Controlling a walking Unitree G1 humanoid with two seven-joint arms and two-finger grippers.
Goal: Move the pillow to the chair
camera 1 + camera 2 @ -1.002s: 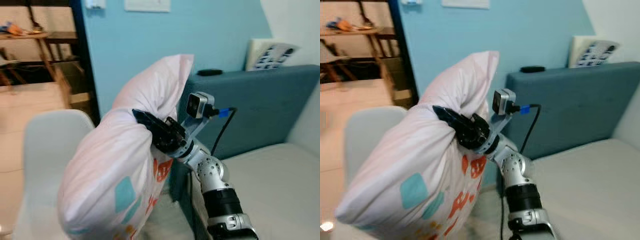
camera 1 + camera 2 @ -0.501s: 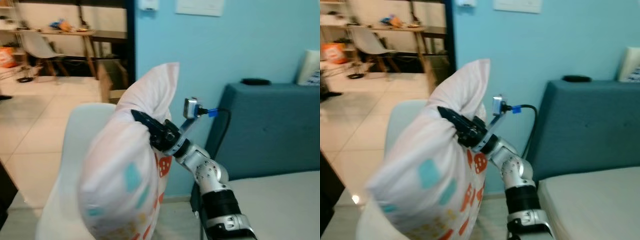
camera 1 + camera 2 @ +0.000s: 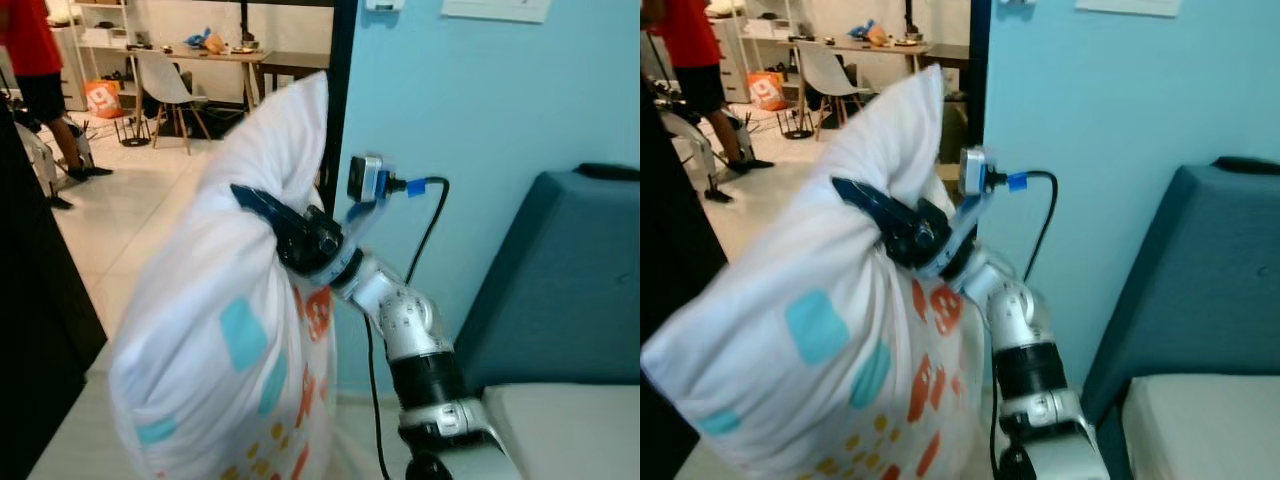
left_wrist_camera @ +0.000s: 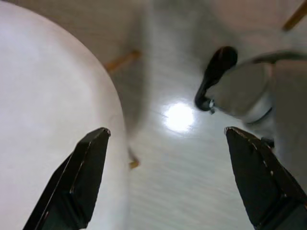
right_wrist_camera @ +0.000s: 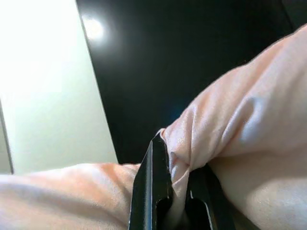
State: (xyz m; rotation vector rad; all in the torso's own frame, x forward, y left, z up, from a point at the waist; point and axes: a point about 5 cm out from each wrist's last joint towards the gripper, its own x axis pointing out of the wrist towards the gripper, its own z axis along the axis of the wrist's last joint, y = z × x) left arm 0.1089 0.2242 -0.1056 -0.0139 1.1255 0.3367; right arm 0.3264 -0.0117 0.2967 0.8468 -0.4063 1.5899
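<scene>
A white pillow [image 3: 205, 340] with teal and orange prints hangs in the air in front of me. My right gripper [image 3: 262, 203] is shut on a bunch of its fabric near the top, and the loose end stands up above the fingers. In the right wrist view the black fingers [image 5: 149, 191] pinch the gathered cloth [image 5: 225, 129]. My left gripper [image 4: 167, 132] is open with nothing between its fingers, low over the floor beside a white rounded surface [image 4: 48, 105] that looks like the chair seat.
A blue wall [image 3: 480, 110] is straight ahead. At the right are a blue upholstered panel [image 3: 560, 290] and a white mattress [image 3: 575, 425]. A dark panel [image 3: 30, 320] stands at the left. Through the doorway are a person in red [image 3: 35, 60], a table and a chair [image 3: 165, 85].
The whole view has swung left, so the blue panel slid right and the far room came into view. The pillow stays in my right gripper. The white chair behind it is now hidden.
</scene>
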